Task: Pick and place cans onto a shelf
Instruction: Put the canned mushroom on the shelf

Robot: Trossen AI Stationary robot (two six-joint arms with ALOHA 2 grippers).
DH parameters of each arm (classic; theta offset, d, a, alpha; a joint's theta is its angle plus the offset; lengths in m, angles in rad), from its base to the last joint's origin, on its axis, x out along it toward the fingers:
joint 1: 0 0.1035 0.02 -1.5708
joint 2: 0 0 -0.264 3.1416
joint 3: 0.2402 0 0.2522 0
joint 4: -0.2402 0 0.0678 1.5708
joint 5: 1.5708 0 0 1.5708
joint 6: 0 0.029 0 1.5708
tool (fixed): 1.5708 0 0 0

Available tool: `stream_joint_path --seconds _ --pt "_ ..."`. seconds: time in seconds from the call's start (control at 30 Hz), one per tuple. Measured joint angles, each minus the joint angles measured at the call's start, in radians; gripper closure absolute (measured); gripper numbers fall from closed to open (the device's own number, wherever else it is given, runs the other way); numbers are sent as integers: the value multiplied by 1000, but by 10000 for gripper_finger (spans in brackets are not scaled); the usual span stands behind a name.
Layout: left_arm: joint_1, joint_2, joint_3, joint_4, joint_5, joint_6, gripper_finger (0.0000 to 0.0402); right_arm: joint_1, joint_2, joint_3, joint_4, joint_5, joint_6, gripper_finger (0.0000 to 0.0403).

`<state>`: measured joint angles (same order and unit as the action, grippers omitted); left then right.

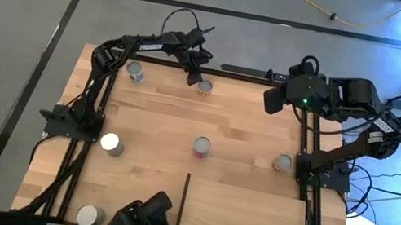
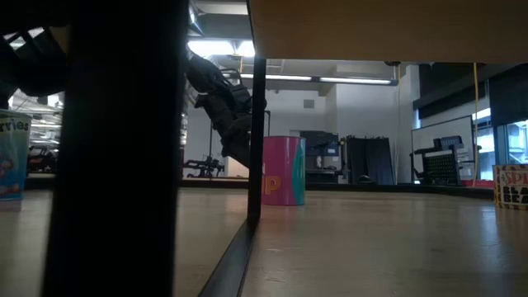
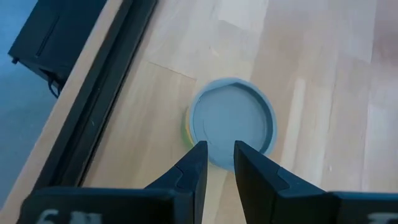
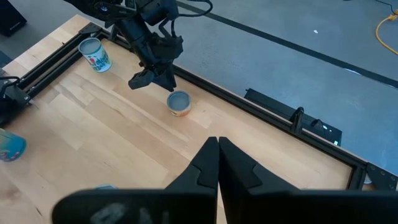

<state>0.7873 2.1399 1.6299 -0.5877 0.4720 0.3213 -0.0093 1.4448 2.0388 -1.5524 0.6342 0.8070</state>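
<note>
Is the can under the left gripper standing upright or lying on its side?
Upright. The can shows its full round grey top in the left wrist view, and the left gripper hovers just above it.

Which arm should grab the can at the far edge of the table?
Left. The left gripper hangs right beside that can, fingers nearly closed above its lid in the wrist view. The right gripper is shut and farther off.

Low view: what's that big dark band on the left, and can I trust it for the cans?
Low view: a broad black upright in silhouette blocks much of the left side; the pink can stays readable against the bright room behind. High view: blue light washes the floor at right, but the tabletop is evenly lit, better for locating cans.
</note>
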Motion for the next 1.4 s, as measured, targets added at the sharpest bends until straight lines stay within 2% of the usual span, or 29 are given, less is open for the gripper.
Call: stream_joint_path --seconds 0.27,0.43,0.67,0.83,1.23,1.4 --pt "-17 -5 0 -103 46 194 330 0 0 0 0 0 0 398" --pt "-37 -10 0 -120 -42 371 330 0 0 0 0 0 2 398" --pt "-78 -11 0 -134 -96 618 330 0 0 0 0 0 1 398" --pt "-107 -11 0 -129 -238 747 330 0 0 0 0 0 0 398" --pt "-118 -13 0 -144 -272 838 330 0 0 0 0 0 -15 398" --pt "-115 -14 0 -146 -252 887 330 0 0 0 0 0 -27 398"
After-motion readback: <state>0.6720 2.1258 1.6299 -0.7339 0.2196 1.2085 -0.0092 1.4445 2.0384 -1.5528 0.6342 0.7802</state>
